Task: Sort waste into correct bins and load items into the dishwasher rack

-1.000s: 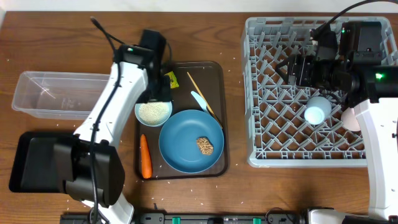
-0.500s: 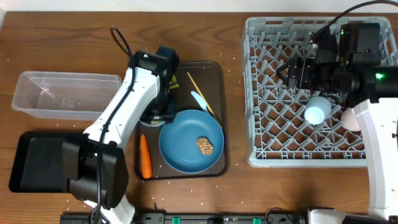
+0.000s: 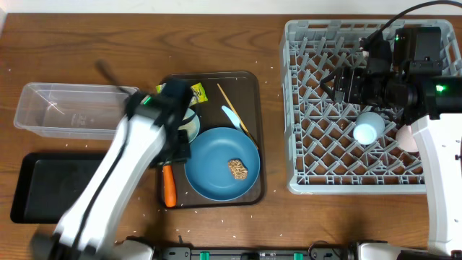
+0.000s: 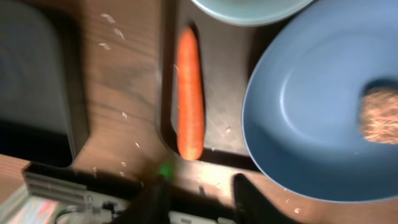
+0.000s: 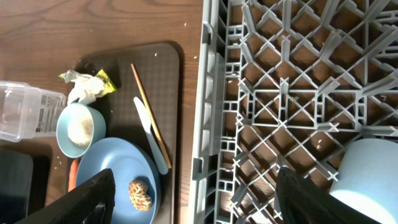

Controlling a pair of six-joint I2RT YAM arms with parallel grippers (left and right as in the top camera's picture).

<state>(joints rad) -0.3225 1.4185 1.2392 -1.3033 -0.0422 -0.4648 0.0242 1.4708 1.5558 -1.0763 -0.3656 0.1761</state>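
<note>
Overhead: left gripper (image 3: 176, 146) blurred near carrot (image 3: 169, 189) on serving tray (image 3: 249, 90), we cannot read it | left wrist: its fingers (image 4: 152, 196) apparently parted, empty, carrot beside plate (image 4: 323, 106) | right wrist: we see right gripper (image 5: 196, 190) wide, empty, over rack (image 5: 273, 74).

no writing can be read in any view. whether the clear tub (image 5: 25, 112) carries a sticker on its end wall, possibly with fine print, we cannot make out. the yellow wrapper (image 5: 99, 79) shows dark marks, blurred beyond reading.
</note>
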